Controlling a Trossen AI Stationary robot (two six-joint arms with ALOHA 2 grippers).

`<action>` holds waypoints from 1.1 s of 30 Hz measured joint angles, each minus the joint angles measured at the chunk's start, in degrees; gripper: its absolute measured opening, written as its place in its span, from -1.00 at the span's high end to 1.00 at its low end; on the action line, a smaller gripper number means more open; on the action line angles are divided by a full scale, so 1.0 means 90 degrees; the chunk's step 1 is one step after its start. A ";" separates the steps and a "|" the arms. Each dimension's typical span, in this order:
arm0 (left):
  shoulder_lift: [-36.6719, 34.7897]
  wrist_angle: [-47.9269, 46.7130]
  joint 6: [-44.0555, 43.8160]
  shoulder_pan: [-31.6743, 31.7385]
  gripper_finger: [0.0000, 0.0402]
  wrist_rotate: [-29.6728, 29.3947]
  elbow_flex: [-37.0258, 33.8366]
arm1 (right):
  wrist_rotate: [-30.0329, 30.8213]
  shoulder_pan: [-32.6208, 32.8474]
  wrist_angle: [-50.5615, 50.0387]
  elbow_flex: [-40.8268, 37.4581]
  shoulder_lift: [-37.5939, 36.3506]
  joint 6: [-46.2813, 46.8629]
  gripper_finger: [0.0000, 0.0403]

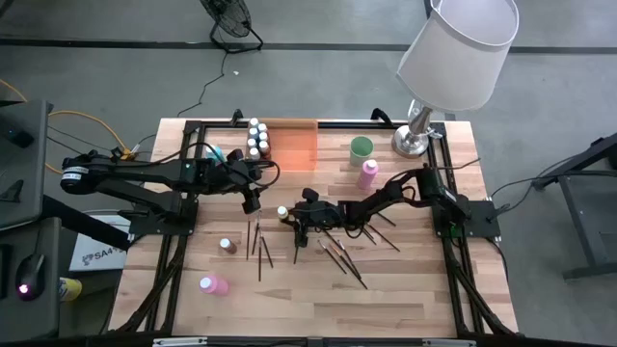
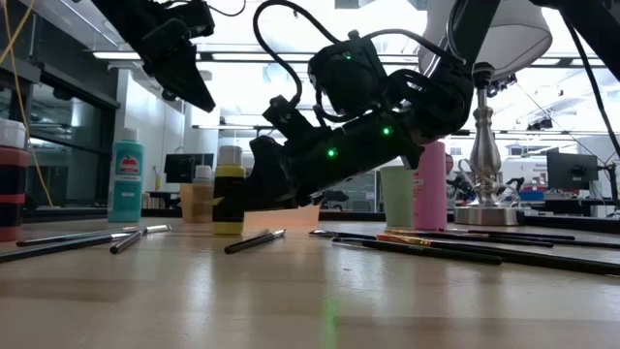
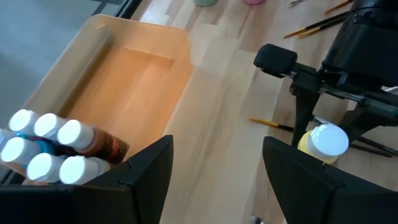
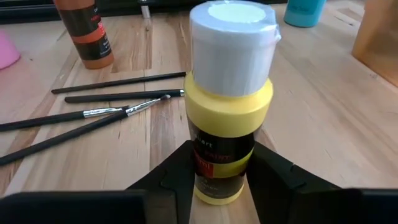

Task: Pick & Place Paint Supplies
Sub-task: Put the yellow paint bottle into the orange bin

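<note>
Right gripper low on the table, fingers pinching an upright yellow paint bottle, left gripper raised beside the orange tray, fingers spread and empty, paintbrushes scattered nearby

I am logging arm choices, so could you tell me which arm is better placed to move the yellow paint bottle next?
The right. Its hand already straddles the yellow paint bottle, one finger on each side of its base. The left hand hangs open near the orange tray, holding nothing.

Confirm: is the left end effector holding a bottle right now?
No. In the left wrist view the left end effector is open with bare table between its fingers, beside the orange tray.
</note>
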 joint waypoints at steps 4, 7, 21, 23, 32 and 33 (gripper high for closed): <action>0.0000 0.0141 0.0128 0.0002 -0.20 0.0407 0.0000 | -0.0040 0.0056 -0.0211 -0.0019 -0.0215 0.0108 0.43; 0.0000 0.0308 0.0361 0.0002 -0.20 0.0769 0.0000 | -0.0239 0.0063 -0.0401 -0.0016 -0.0535 0.0141 0.44; 0.0015 0.0944 0.1171 0.0000 -0.20 0.2682 0.0002 | -0.0379 -0.0130 -0.1118 -0.0008 -0.1145 0.0097 0.44; 0.0045 0.0980 0.1152 0.0002 -0.20 0.2685 0.0002 | -0.0374 -0.0131 -0.1088 -0.0007 -0.1145 0.0093 0.44; 0.0516 0.1211 0.1103 0.0000 -0.20 0.2789 0.0002 | -0.0377 -0.0124 -0.1089 0.0249 -0.1145 -0.0092 0.44; 0.0522 0.1249 0.1103 0.0002 -0.20 0.2788 0.0002 | -0.0376 -0.0124 -0.1131 0.0295 -0.1145 -0.0132 0.44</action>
